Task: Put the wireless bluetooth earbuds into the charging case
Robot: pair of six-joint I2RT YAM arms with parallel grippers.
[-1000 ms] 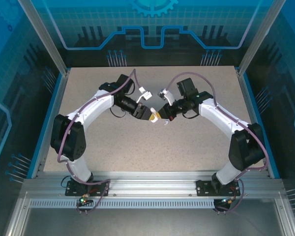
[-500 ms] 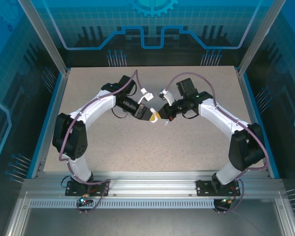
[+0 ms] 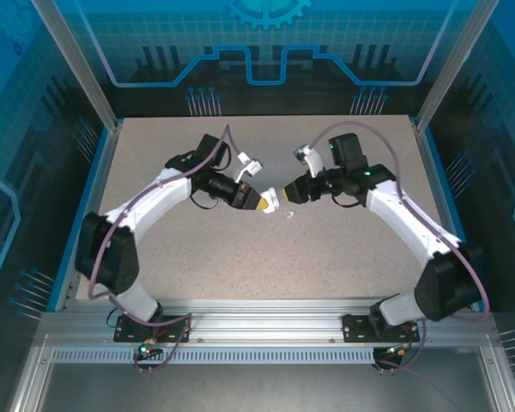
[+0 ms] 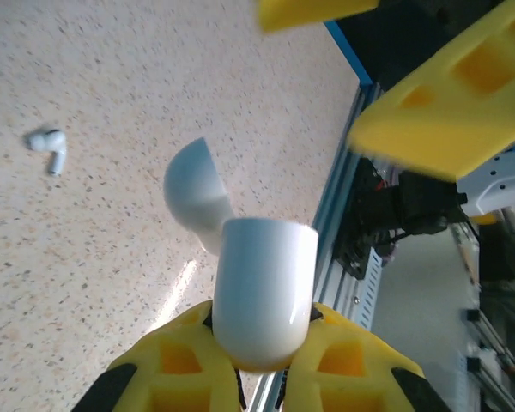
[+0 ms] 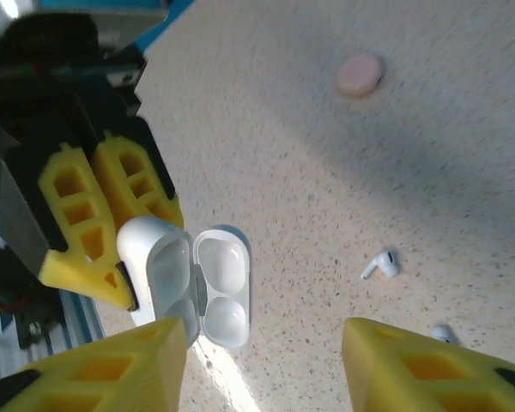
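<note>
A speckled beige tabletop [image 3: 197, 249] is lying inside an aluminium frame [image 3: 257, 330], with blue-lit panels [image 3: 266, 51] standing round it and a blue rail running along its edges.

A second earlier the two grippers were meeting tip to tip over the middle of the table, with the right one closed. Now the right gripper [image 3: 286, 195] is standing a little back from that spot, its yellow fingers [image 5: 112, 369] spread wide apart and holding nothing, and its arm is reaching further out to the right. The left gripper [image 3: 263, 204] has tightened and is clamping the charging case [image 4: 264, 283] by its rounded base, above the table's centre.

The charging case is showing as glossy white, with its lid [image 5: 223, 287] hanging open and two hollow wells facing the right wrist camera. One white earbud [image 5: 382, 264] is lying on the table near the case, a second white earbud [image 5: 442, 333] is lying just beyond it, and a pinkish round piece [image 5: 360, 75] is resting farther off.
</note>
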